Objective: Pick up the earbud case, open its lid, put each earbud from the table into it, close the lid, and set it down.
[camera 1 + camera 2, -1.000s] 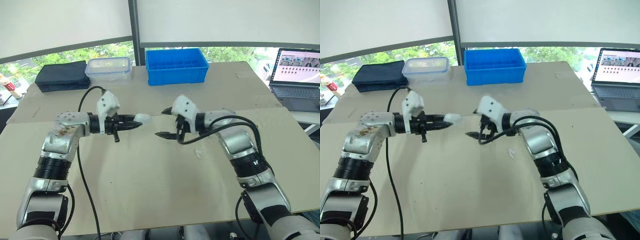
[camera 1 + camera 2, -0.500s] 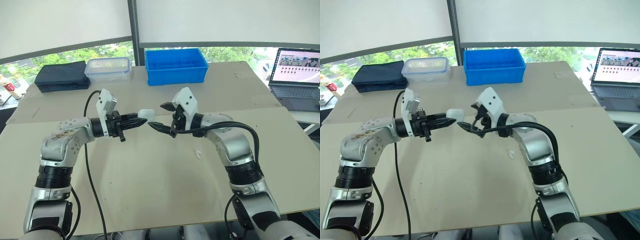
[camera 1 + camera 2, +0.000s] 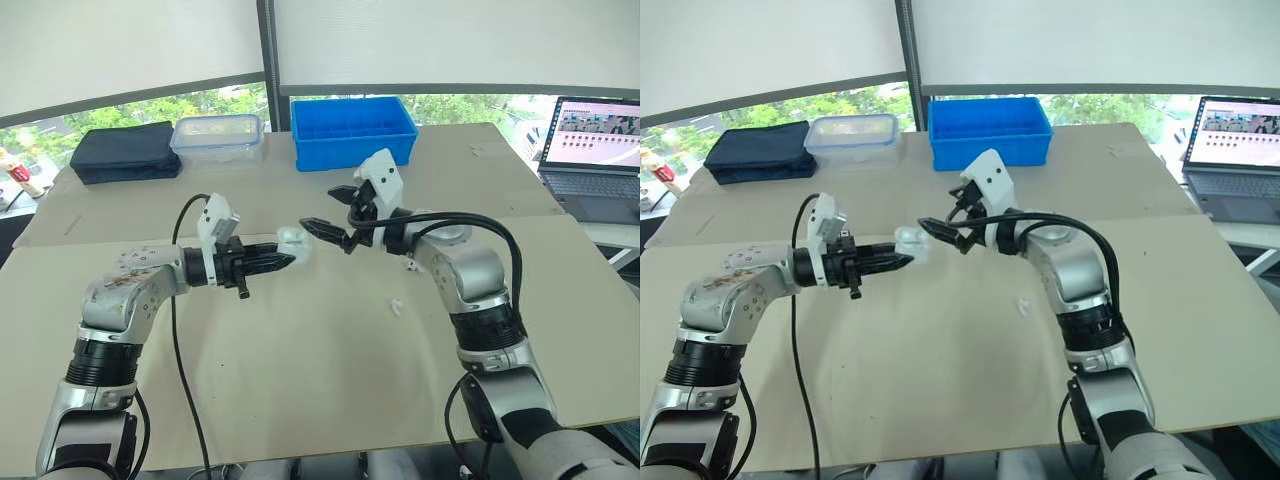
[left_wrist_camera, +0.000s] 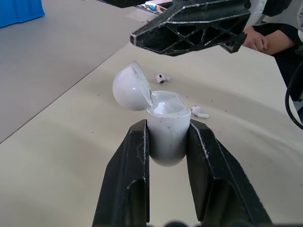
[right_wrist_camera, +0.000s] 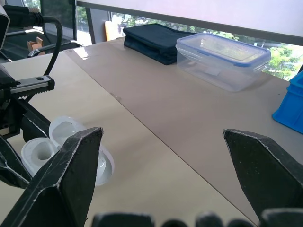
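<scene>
Left wrist view — open-lidded earbud case (image 4: 165, 138) in left pincer (image 4: 167, 126)

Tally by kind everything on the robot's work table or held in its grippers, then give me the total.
earbud case: 1
earbuds: 2
blue bin: 1
clear lidded container: 1
dark pouch: 1
Total: 6
</scene>
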